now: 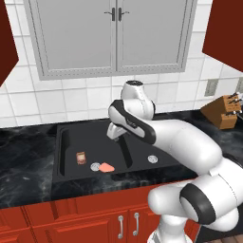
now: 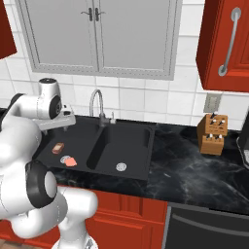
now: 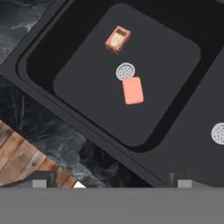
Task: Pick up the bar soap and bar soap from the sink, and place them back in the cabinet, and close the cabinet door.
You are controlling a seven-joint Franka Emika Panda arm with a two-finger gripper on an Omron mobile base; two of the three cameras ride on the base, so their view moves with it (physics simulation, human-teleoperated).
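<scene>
1. Our gripper (image 1: pixel 114 134) hangs high over the sink's (image 1: pixel 61 176) left basin and has nothing in hold. Both soaps lie free on the basin floor below. The fingers are spread wide: the arm covers them in the base views, but the tips peek into the hand view far apart.
2. Height reads as a survey pose: the hand view takes in the whole left basin, so both targets are framed before we commit.
3. Pink bar soap (image 3: pixel 132 90) lies flat, just beside the round drain (image 3: pixel 125 71), about mid-basin. Flat and clear of the walls, so a top-down pinch looks workable.
4. Brown bar soap (image 3: pixel 117 39) sits a little to the left and further back, apart from the pink one, pale face up. Enough gap to take either first.
5. Right basin holds just its own drain (image 1: pixel 152 159); the faucet (image 2: pixel 96 105) stands at the far rim between the basins.
6. Red cabinet door (image 2: pixel 226 46) with the silver handle is up high right, above the knife block (image 2: pixel 212 133). Whether it stands open, we can't judge from here.
7. Task looks unstarted: no soap lifted yet.
</scene>
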